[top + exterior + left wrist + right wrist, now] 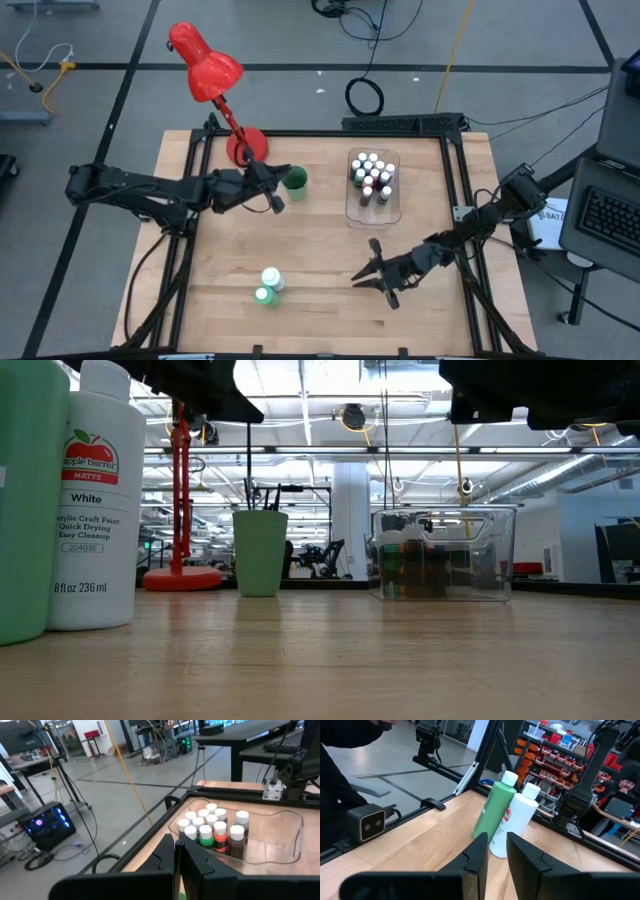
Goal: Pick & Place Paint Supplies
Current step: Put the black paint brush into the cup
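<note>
Two big bottles, white bottle (272, 277) and green bottle (263, 296), stand touching at my high view's lower centre. Small paint bottles (372, 176) cluster in the clear tray (352, 210), upper right of centre. My left gripper (277, 200) is fully closed, holding a thin paintbrush over the green cup (295, 180). My right gripper (374, 279), fingers narrowly parted and empty, sits lower right, facing the big bottles.

grey floor (270, 40) with dark tape lines and loose cables, bright ceiling strip lights (300, 405), shelving behind
</note>
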